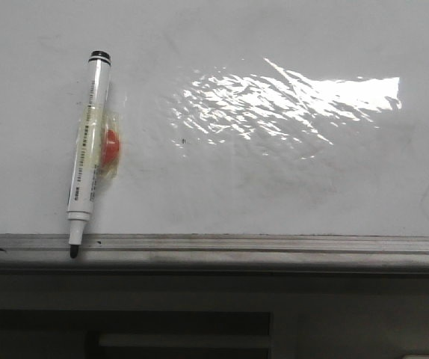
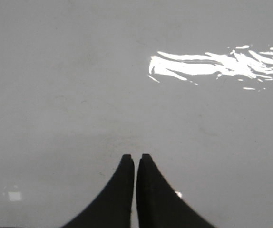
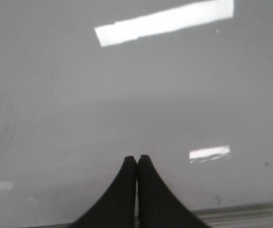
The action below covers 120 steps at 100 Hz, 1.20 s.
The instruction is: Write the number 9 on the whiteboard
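Observation:
The whiteboard (image 1: 274, 187) fills the front view, glossy white with faint grey smudges and a bright glare patch. No drawn 9 shows on it. A white marker (image 1: 87, 149) with a black cap end and an uncapped black tip lies on the board at the left, its tip over the grey edge rail (image 1: 274, 245). A red round piece in clear tape (image 1: 110, 147) sticks to its side. Neither gripper shows in the front view. My left gripper (image 2: 135, 156) is shut and empty over bare board. My right gripper (image 3: 137, 157) is shut and empty near the rail (image 3: 250, 211).
A dark cabinet (image 1: 199, 321) with a pale handle bar lies below the rail at the near edge. Glare streaks show in both wrist views.

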Each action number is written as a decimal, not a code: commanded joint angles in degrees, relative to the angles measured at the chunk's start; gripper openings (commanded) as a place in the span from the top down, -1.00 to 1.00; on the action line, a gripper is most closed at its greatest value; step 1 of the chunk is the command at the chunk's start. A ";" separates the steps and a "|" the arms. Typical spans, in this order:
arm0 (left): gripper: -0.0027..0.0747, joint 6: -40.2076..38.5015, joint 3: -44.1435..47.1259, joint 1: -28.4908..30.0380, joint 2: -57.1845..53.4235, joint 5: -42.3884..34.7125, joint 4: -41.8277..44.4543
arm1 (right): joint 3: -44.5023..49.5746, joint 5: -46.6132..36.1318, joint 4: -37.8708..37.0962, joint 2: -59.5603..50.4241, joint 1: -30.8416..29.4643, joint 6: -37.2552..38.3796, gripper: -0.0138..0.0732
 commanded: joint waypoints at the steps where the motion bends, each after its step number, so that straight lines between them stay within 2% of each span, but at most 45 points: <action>1: 0.98 -0.45 -4.61 0.06 3.90 -1.46 0.20 | -3.53 -2.49 4.06 4.11 0.09 -0.69 0.82; 9: 0.98 -0.45 -7.87 0.06 7.35 -0.39 0.75 | -6.25 0.17 4.07 7.41 0.09 -0.69 0.82; 30: 0.98 -0.45 -11.45 0.06 11.83 -6.62 0.64 | -13.24 4.28 4.07 13.50 0.37 -0.69 0.82; 74: 0.97 -0.45 -11.33 0.06 11.97 -11.29 0.11 | -13.57 4.13 4.07 13.50 3.35 -0.69 0.82; 81: 0.83 -0.45 -10.94 0.06 12.08 -14.17 0.13 | -13.57 4.16 4.07 13.50 3.35 -0.69 0.82; 96: 0.27 -0.45 -10.81 0.06 12.95 -15.60 0.13 | -13.57 4.31 4.07 13.50 3.35 -0.69 0.82; 103: 0.08 -0.45 -10.81 0.06 14.00 -16.13 0.13 | -13.57 4.34 4.07 13.50 3.35 -0.69 0.82; 108: 0.00 -0.45 -10.81 0.06 14.75 -17.20 0.13 | -13.57 4.44 4.07 13.50 3.35 -0.69 0.82; 120: 0.02 -1.05 -10.81 -1.14 16.20 -20.91 0.13 | -13.57 4.44 4.07 13.50 3.35 -0.69 0.82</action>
